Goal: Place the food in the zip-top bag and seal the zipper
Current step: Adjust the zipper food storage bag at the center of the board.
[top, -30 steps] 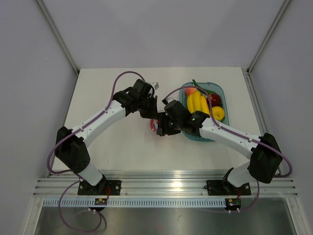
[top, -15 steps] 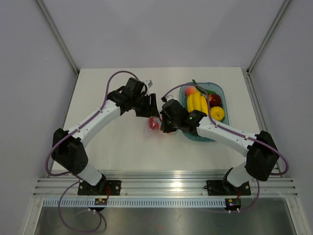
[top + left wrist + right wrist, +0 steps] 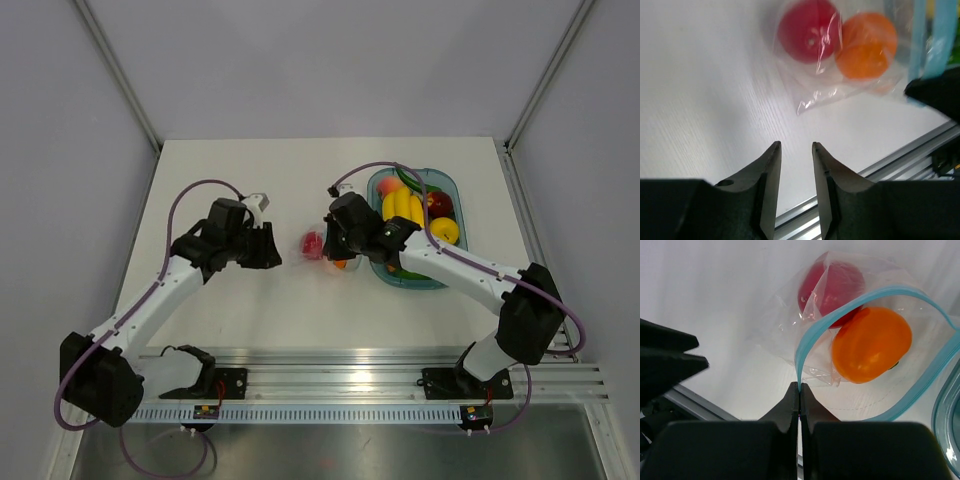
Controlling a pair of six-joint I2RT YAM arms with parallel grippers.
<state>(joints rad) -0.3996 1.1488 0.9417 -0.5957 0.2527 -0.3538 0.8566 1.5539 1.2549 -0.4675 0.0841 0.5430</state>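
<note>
The clear zip-top bag (image 3: 790, 325) lies on the white table with a red fruit (image 3: 832, 285) and an orange fruit (image 3: 871, 345) inside. Its mouth stands open, and the light blue zipper (image 3: 850, 305) curves round it. My right gripper (image 3: 799, 386) is shut on the zipper's edge, beside the bag (image 3: 315, 245) in the top view. My left gripper (image 3: 796, 145) is open and empty, a short way left of the bag (image 3: 830, 90); in the top view it (image 3: 270, 255) sits apart from it. A yellow fruit (image 3: 447, 232) rests in the tray.
The blue-tinted oval tray (image 3: 450, 185) stands just right of the bag, holding yellow bananas (image 3: 402, 210), a dark red fruit (image 3: 440, 203) and green vegetables (image 3: 408, 177). Its rim (image 3: 947, 425) is close to the bag's mouth. An aluminium rail (image 3: 340, 380) runs along the near edge.
My left gripper opened, let go of the bag and drew back to the left. My right gripper shut on the zipper edge and shifted slightly away from the near edge.
</note>
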